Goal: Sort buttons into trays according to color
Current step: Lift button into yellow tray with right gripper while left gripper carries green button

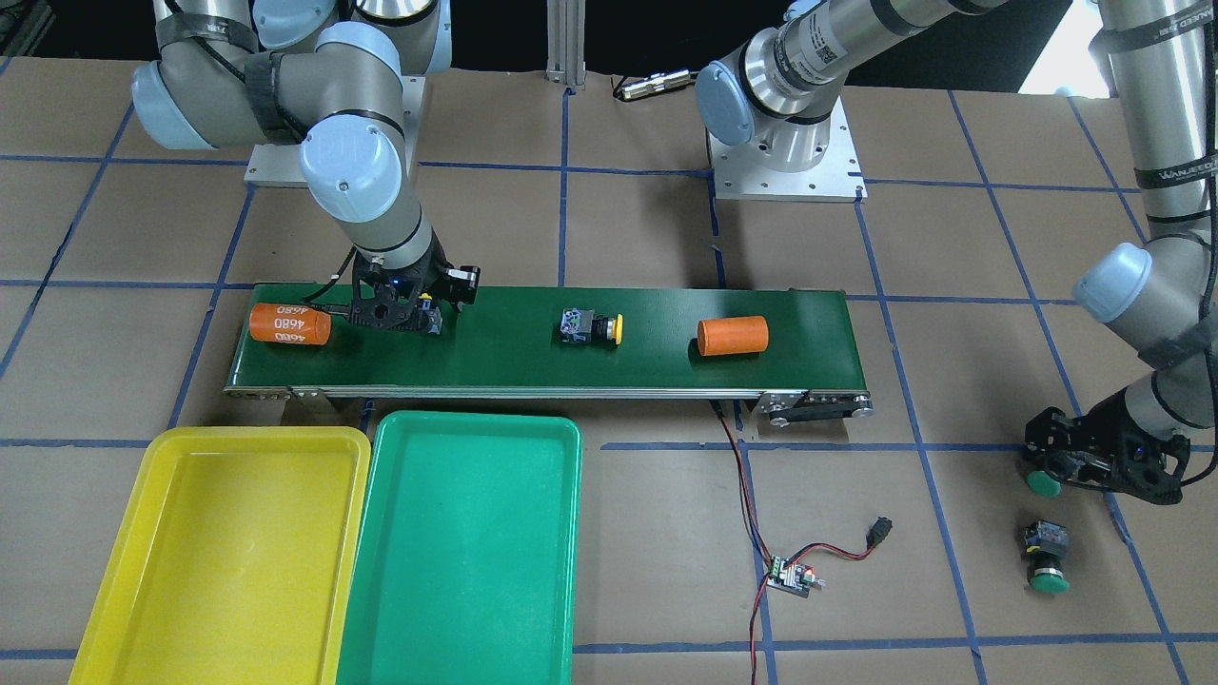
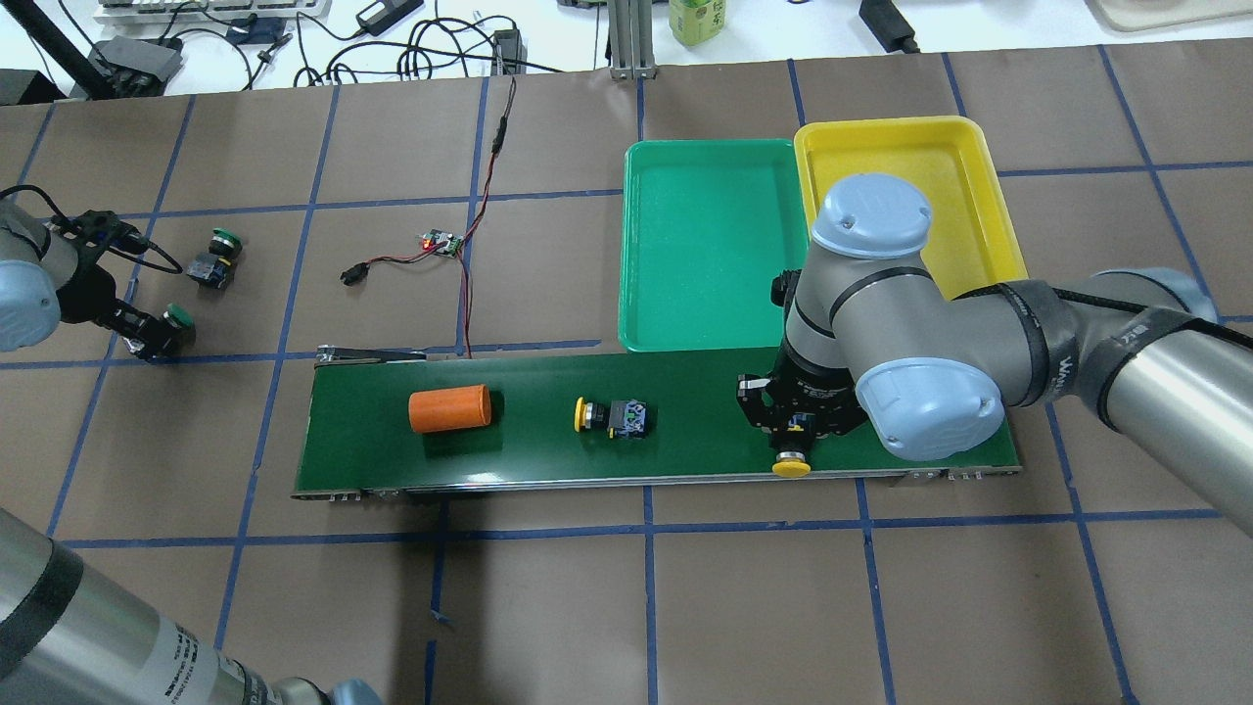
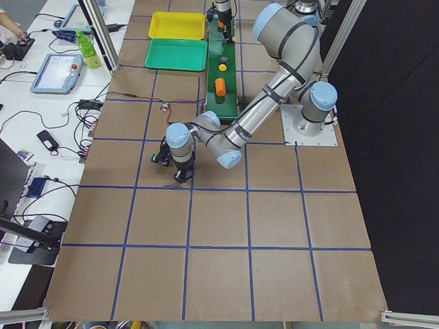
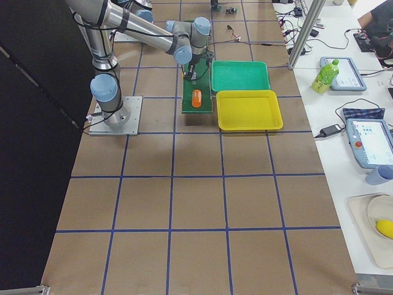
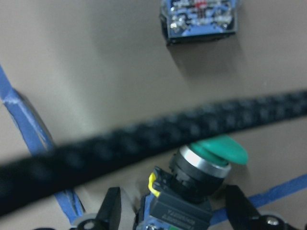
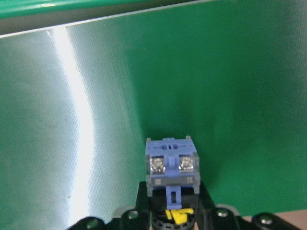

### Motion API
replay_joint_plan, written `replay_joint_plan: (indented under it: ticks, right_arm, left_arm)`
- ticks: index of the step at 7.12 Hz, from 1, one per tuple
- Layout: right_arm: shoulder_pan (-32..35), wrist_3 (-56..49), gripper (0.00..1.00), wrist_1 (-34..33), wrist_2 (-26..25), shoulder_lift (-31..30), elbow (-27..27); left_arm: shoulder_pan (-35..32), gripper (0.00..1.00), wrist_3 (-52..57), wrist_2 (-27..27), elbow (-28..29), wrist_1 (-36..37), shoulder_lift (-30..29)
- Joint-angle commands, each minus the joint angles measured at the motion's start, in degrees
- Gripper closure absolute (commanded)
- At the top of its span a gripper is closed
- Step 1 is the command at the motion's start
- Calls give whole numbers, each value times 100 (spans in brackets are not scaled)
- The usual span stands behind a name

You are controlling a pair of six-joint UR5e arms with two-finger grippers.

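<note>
Belt (image 2: 685, 450) edge nearest the robot has a yellow button (image 2: 791, 466) clamped.

We see a desk (image 1: 647, 238) of brown paper ruled in blue squares, with a dark green belt (image 1: 514, 362) on it. One orange cylinder (image 1: 732, 336) is plain; the other cylinder (image 1: 289, 324) — orange too — carries white digits. The yellow tray (image 1: 228, 561) and green tray (image 1: 466, 552) are each one flat colour. The mid-belt button (image 1: 591, 328) has a yellow cap on a black-and-blue body, as does the second yellow button (image 2: 791, 466), by the black right tool (image 2: 795, 441). The first green button (image 5: 218, 149), by the black left tool (image 5: 173, 206), and the loose green button (image 1: 1047, 561) wear green caps over silver collars.
</note>
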Motion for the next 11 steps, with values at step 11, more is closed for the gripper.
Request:
replay_joint_plan:
  ticks: [11]
  right_arm:
    - [-1591,-2099,100,-764,-660,2105,-2778]
  left_arm:
    - [-3069,100,-6043,-54,-3033,-654,3352]
